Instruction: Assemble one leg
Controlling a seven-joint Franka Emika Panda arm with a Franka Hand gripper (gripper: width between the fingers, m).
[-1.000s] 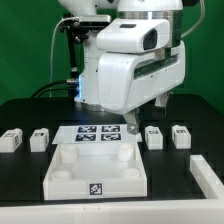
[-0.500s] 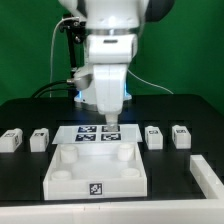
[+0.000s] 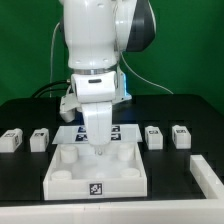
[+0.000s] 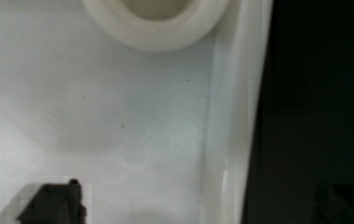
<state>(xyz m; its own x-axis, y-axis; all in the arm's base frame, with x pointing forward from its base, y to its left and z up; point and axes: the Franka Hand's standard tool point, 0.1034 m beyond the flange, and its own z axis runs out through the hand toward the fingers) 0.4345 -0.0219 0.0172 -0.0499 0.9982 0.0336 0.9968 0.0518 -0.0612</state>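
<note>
I read the claw (image 3: 100, 151) as spread and empty, low over the panel (image 3: 70, 175), while the nearest leg (image 3: 154, 136) stood on the surface (image 3: 20, 178) toward the exterior view's right, and I judged a grip on the panel's back edge was needed.

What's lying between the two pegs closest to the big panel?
The marker board and the panel's back edge, with the arm hanging over them, shown in the exterior view.
</note>
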